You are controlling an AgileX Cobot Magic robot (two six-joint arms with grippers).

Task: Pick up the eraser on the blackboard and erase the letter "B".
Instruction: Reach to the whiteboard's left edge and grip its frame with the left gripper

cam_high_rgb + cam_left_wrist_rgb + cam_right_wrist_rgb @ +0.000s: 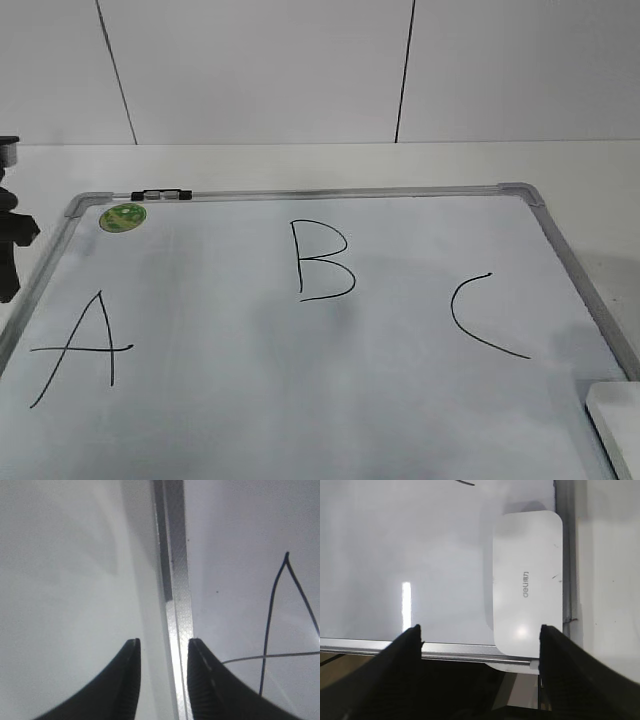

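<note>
The blackboard is a white board with a grey frame, lying flat. The letter "B" is drawn in black at its middle, between a slanted "A" and a "C". The white eraser lies at the board's near right corner; in the right wrist view the eraser has a small grey marking on top. My right gripper is open above the board's near edge, the eraser's near end by its right finger. My left gripper is open, astride the board's left frame.
A round green magnet sits at the board's far left corner. A black-and-clear marker pen lies along the far frame. The left arm shows at the left edge. A white table and wall lie beyond.
</note>
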